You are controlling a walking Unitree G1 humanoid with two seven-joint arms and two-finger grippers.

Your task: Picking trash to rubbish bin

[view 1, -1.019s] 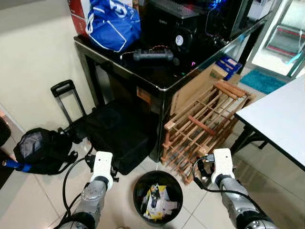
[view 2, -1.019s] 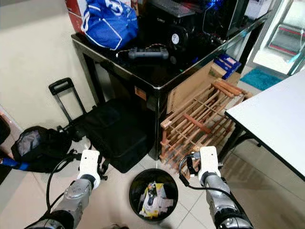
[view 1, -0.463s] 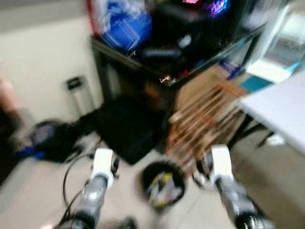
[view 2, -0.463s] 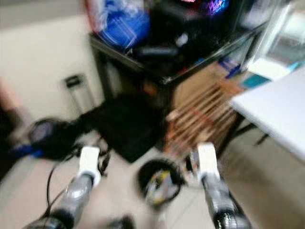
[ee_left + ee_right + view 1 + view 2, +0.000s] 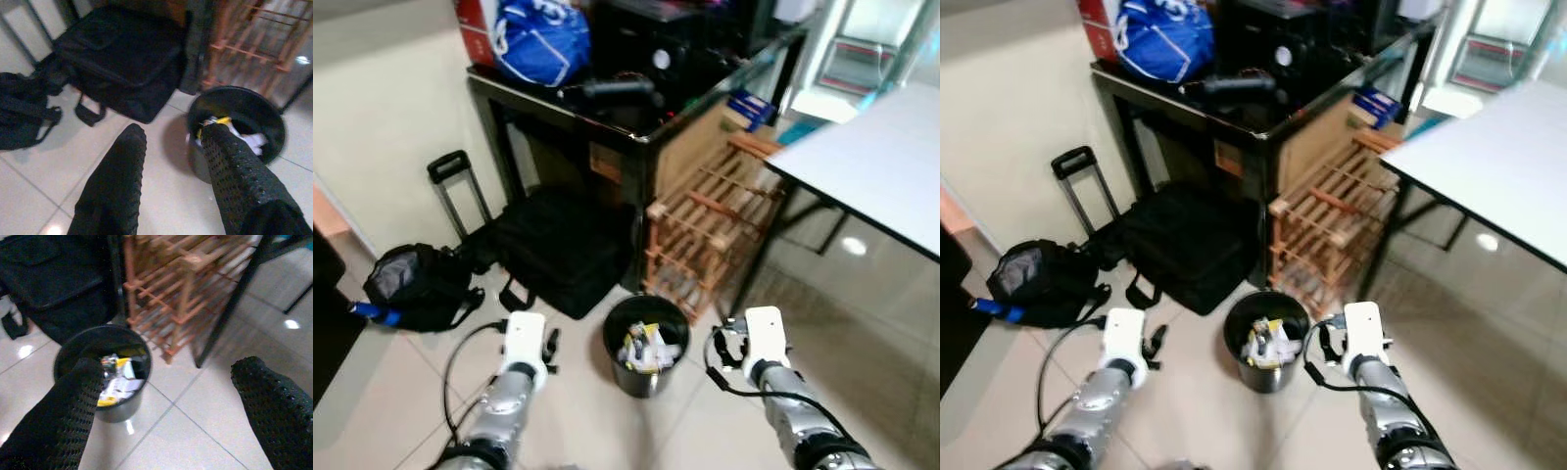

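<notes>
Right gripper's fingers spread wide apart, left gripper's partly open, both empty, flanking the rubbish bin (image 5: 646, 345).

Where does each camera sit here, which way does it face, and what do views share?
Left and right eye views: head, looking down at the black rubbish bin between both forearms, left gripper and right gripper.
Left wrist view: along open fingers toward the bin and black bag.
Right wrist view: along open fingers toward the bin and wooden rack.
All share the bin.
</notes>
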